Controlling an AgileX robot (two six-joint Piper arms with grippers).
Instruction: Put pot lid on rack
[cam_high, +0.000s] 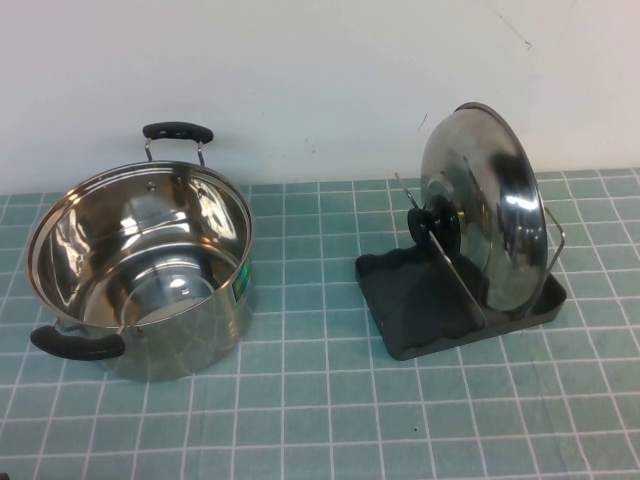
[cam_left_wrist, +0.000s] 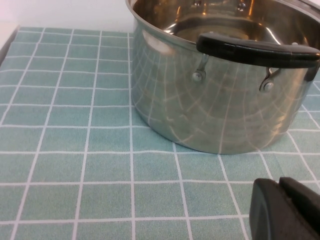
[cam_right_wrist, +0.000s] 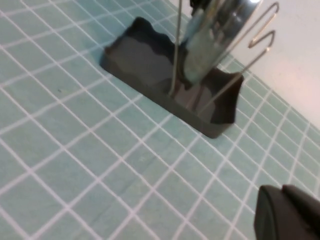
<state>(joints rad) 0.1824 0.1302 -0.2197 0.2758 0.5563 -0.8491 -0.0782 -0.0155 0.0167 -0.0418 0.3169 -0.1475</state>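
The shiny steel pot lid (cam_high: 492, 218) stands on edge in the black rack (cam_high: 425, 300), leaning between the silver wire supports (cam_high: 455, 270), its black knob (cam_high: 440, 226) facing the pot. In the right wrist view the lid's lower part (cam_right_wrist: 212, 35) sits in the rack (cam_right_wrist: 150, 65). Neither arm shows in the high view. My left gripper (cam_left_wrist: 280, 184) is shut and empty, low over the cloth in front of the pot. My right gripper (cam_right_wrist: 283, 190) is shut and empty, back from the rack, touching nothing.
A deep steel pot (cam_high: 140, 265) with two black handles stands uncovered on the left; it also shows in the left wrist view (cam_left_wrist: 225, 90). A green checked cloth (cam_high: 320, 420) covers the table. A white wall runs along the back.
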